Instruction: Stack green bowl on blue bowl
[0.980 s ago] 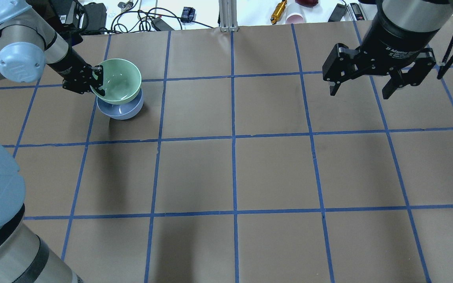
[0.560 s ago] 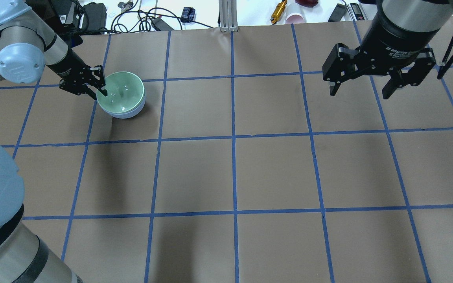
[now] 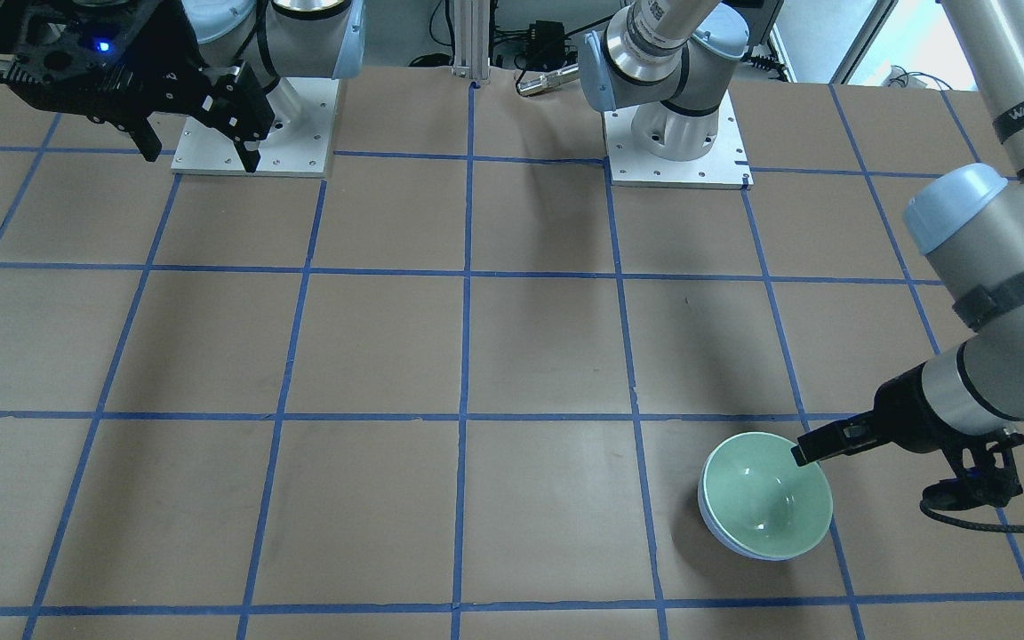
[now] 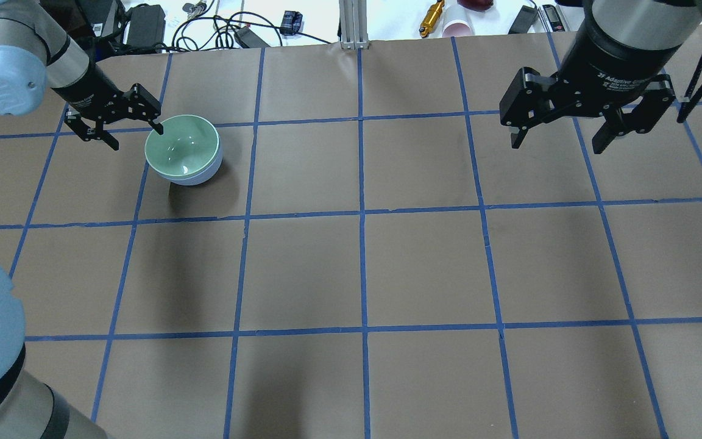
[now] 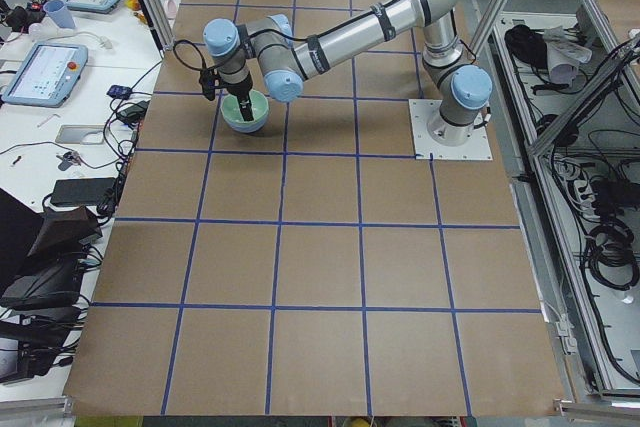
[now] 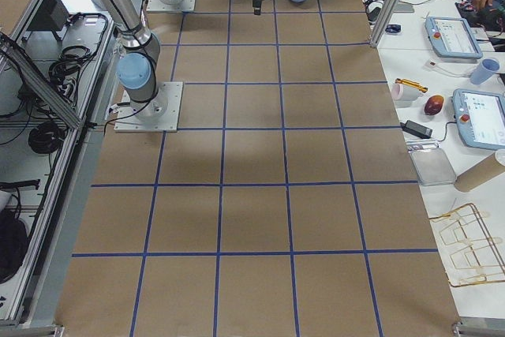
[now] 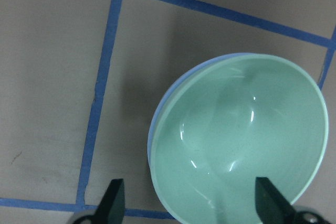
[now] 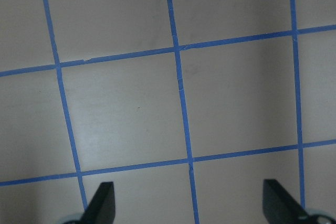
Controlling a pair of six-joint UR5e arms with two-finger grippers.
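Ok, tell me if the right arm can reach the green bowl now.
Doubtful: the green bowl, nested in the blue bowl, lies far across the table from the right arm, and the left arm's open fingers hover at its rim.

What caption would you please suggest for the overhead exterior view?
The green bowl nested in the blue bowl; left gripper open at its rim, right gripper open away from both.

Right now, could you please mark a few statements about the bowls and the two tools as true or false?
1. The green bowl sits nested in the blue bowl. True.
2. The left tool is shut on the green bowl. False: its jaws stand wide open.
3. The right tool holds a bowl. False: it is open and empty, far from both bowls.
4. Both bowls are upright. True.
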